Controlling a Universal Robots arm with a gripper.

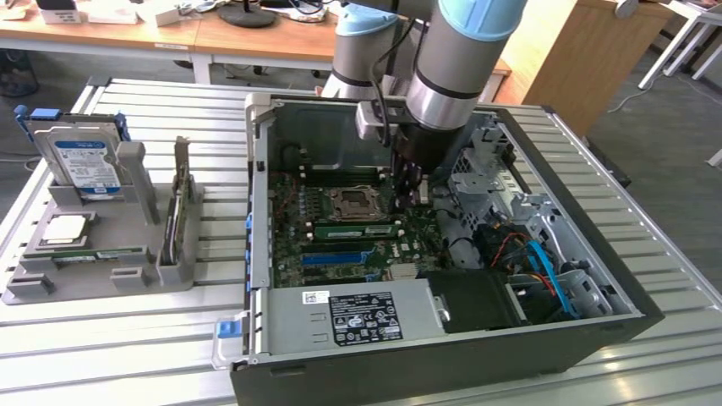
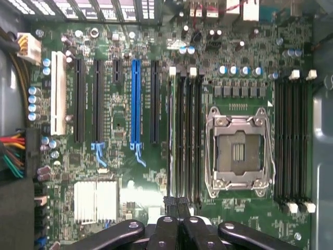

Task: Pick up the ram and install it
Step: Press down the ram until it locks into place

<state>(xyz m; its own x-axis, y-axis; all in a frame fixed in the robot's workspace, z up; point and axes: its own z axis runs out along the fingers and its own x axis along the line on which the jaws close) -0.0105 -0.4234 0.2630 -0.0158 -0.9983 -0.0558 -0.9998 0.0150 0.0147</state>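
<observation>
— As the arm (image 1: 451,76) drops near-vertical from the top of the exterior view into the open PC case (image 1: 451,355), the pincer (image 1: 412,182) sits low over the board, just to that view's right of the CPU socket (image 1: 353,203). Got the wrist view?
— Yep, looking straight down on the mobo. Pincer (image 2: 178,204) fingers are pressed together, closed, w/ nothing visible between 'em. Tips hang right at the end of the memory bank beside the CPU socket (image 2: 238,152).
— And the ram?
— Ext. view has it. Ram (image 1: 361,228), green w/ white label, stands in a slot just beside the socket, on the power supply (image 1: 361,317) side. Touching the pincer or not? Can't tell.
— What else is ext. adding?
— Grey tray (image 1: 46,292) on the slatted desk (image 1: 113,355), at that view's left, well apart from the case. Count: 1 hard drive (image 1: 84,161) upright, 1 CPU chip (image 1: 68,230) flat, 1 second ram stick (image 1: 101,254) lying flat, 1 expansion card (image 1: 178,207) on edge.
— So 2 sticks total, 1 arm. Wrist extras?
— Slot detail: 1 white slot (image 2: 58,91), 1 blue slot (image 2: 135,101), 2 memory banks flanking the socket, 1 silver heatsink (image 2: 95,200).
</observation>
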